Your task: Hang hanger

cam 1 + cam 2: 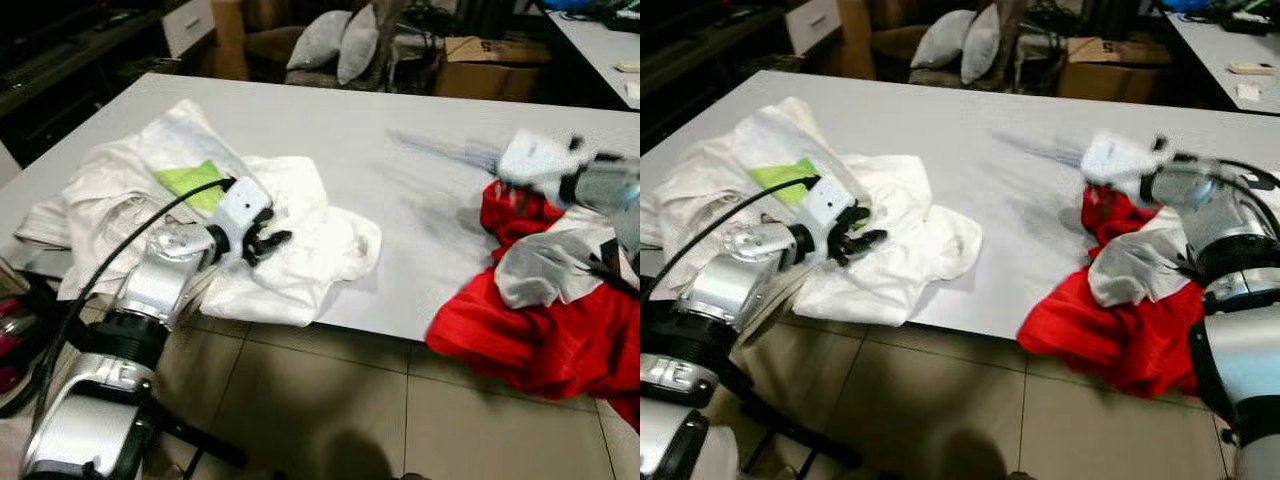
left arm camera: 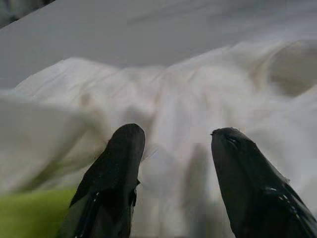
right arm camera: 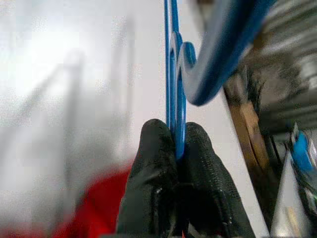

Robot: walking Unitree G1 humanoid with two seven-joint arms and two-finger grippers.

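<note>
Blue plastic hanger (image 3: 174,74) is pinched tight by the right gripper (image 3: 177,144) at three o'clock; left gripper (image 2: 176,144), fingers parted, empty over white cloth (image 1: 290,225); grip should be kept firm.

A grey table (image 1: 330,140) carries a heap of white clothes (image 1: 290,230) at nine o'clock, with a lime-green patch (image 1: 190,182), and red cloth (image 1: 540,330) at four o'clock. Two grey pillows (image 1: 335,42) sit at twelve.
</note>
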